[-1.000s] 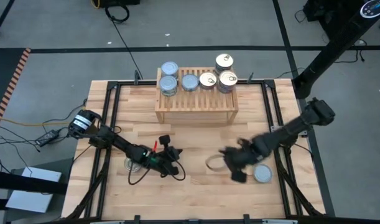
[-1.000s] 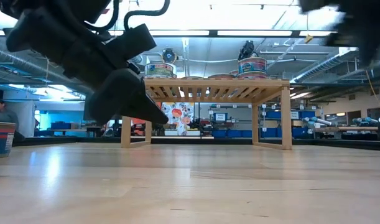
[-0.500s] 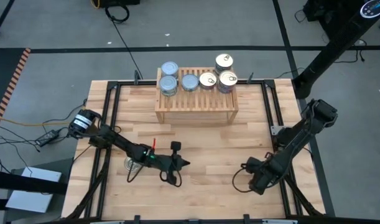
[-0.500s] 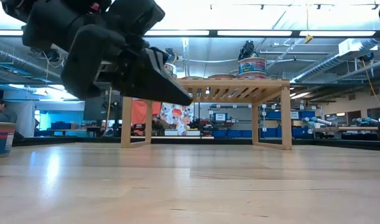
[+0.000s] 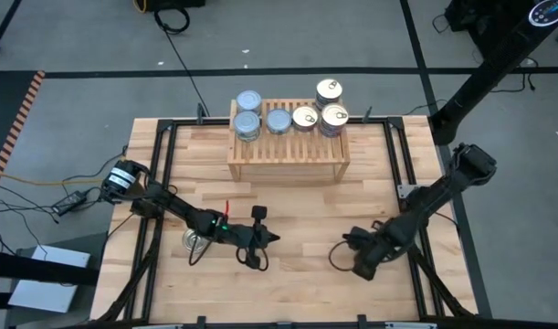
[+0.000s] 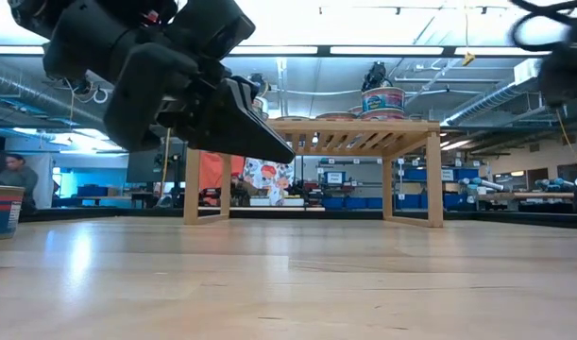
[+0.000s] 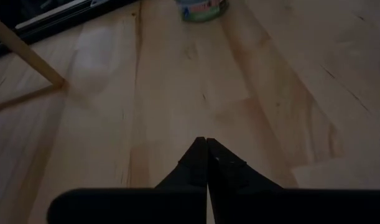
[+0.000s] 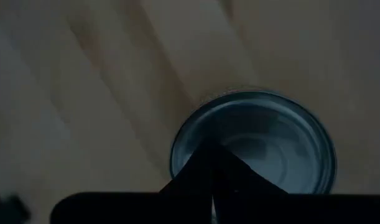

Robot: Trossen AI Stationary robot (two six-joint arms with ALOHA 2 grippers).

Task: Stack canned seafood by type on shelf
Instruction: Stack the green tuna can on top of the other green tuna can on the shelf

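here, round silvery tin (image 8: 255, 149) under clenched right claw (image 8: 213, 163), left claw (image 7: 206, 163) clenched over planks

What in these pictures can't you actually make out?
- Labels on the shelf tins: too small in the high view.
- Tin near the left gripper: partly under the arm, high view.
- Tin under the right gripper: covered by the arm in the high view.
- Tin: cut off by the left wrist view's edge.

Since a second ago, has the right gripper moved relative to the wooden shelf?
Yes. In the high view the right gripper has gone from just below the shelf's right end to farther out, toward the table's near edge.
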